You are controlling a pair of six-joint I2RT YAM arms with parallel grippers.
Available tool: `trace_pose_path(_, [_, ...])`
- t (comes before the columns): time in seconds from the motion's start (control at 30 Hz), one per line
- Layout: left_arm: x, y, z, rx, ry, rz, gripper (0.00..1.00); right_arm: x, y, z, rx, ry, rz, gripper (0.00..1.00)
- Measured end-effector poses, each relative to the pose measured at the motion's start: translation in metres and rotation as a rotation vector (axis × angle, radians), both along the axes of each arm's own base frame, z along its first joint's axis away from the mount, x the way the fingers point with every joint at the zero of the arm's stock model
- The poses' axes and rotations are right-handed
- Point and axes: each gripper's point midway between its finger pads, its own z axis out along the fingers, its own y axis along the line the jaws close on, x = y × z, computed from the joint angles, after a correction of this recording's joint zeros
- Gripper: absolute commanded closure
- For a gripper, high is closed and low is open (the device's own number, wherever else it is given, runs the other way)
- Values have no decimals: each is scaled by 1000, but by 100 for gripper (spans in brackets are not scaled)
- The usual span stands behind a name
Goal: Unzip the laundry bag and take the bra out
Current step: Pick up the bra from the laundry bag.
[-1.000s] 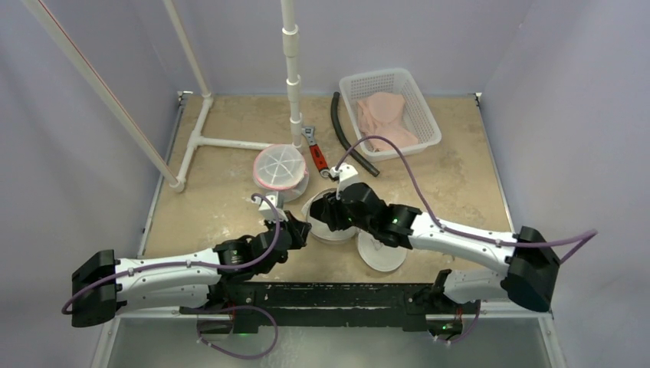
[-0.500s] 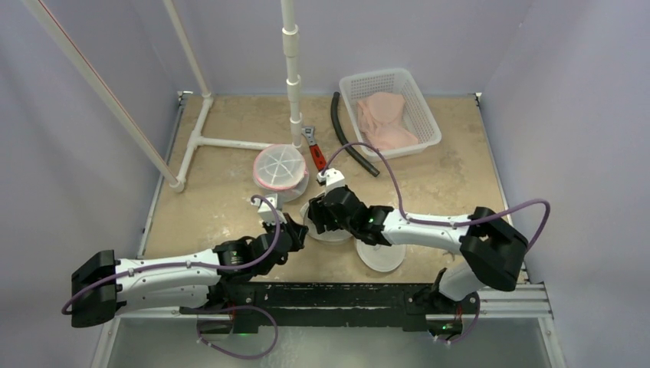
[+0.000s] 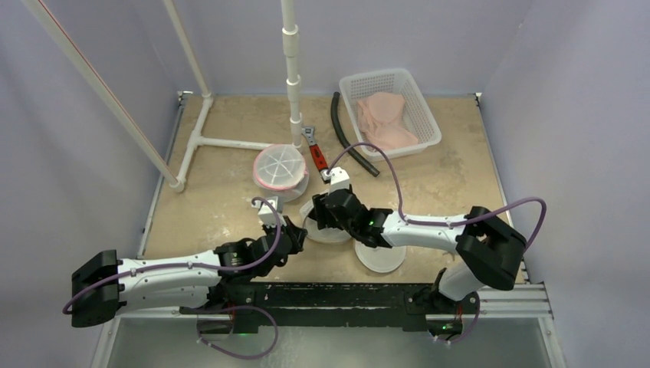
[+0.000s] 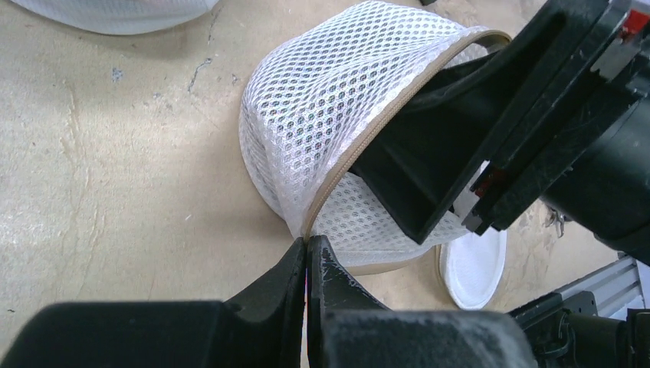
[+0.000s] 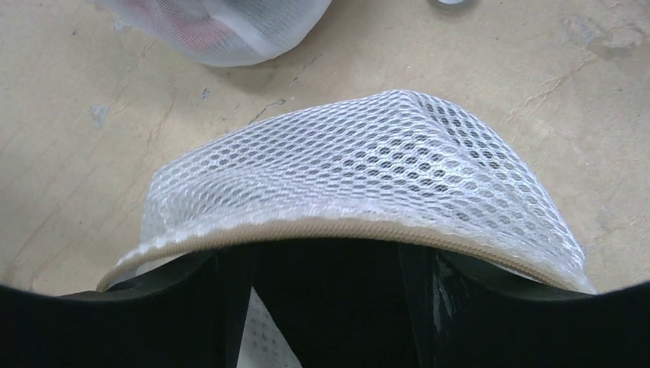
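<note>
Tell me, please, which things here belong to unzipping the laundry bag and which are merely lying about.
For the job: white mesh laundry bag with a tan zip; left gripper, pinching its zip edge; right gripper, spread inside its opening.
Lying about: red-handled wrench; black hose; white plastic pipe frame; second round mesh bag with pink contents; white plastic basket of pink garments.

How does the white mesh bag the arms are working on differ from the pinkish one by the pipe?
The white mesh bag with the tan zipper gapes open, right gripper inside, left gripper pinching its edge; the pink-tinted round mesh bag looks closed and stands untouched. The first looks plain white, the second shows pink. Both are mesh.
</note>
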Motion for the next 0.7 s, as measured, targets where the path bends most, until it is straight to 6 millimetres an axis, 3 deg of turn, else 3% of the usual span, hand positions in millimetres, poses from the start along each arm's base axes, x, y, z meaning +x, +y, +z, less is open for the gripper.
trace_pose_path(0.2, [-2,-2,-2,-19,8,-7,100,4,1,-11,-3,11,-23,38])
trace_pose_path(0.43, [-2,-4,-1,-28,8,-13,100,3,6,-20,6,33,-20,69])
trace_pose_path(0.6, [-2,-5,0,-30,8,-14,100,2,5,-21,0,38,-18,100])
trace_pose_path(0.7, [-2,-5,1,-33,6,-13,100,1,2,-20,-4,40,-19,100])
